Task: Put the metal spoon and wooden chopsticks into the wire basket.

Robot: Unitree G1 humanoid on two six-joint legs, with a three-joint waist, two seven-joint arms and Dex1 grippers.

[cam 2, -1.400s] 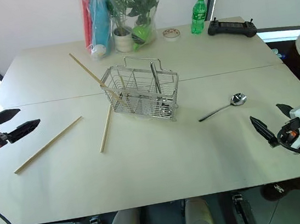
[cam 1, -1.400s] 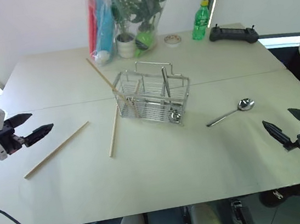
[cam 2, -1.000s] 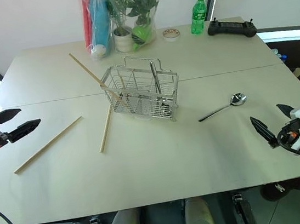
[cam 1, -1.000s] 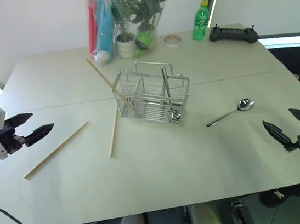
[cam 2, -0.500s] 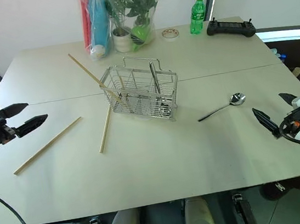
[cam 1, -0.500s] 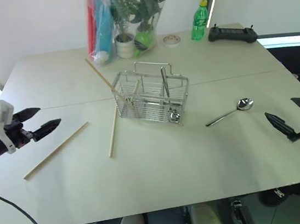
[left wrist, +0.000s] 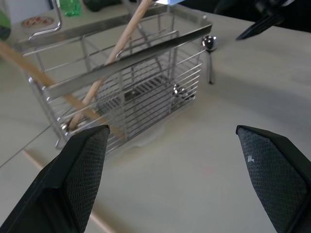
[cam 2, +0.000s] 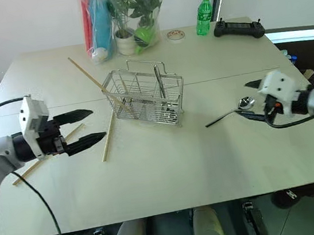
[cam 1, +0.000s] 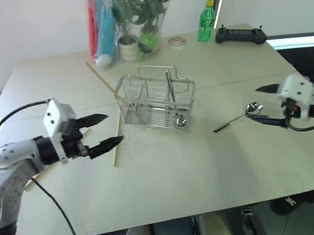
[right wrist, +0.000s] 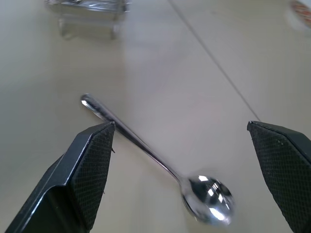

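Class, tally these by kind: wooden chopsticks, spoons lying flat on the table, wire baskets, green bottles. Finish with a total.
wooden chopsticks: 3
metal spoon lying flat: 1
wire basket: 1
green bottle: 1
Total: 6

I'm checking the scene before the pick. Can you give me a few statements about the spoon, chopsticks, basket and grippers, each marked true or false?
1. The metal spoon lies on the table. True.
2. The right gripper is shut on the spoon. False: it is open, holding nothing.
3. One wooden chopstick leans in the wire basket. True.
4. The left gripper holds a chopstick. False: it is open and empty.
5. The basket lies tipped over. False: it stands upright.
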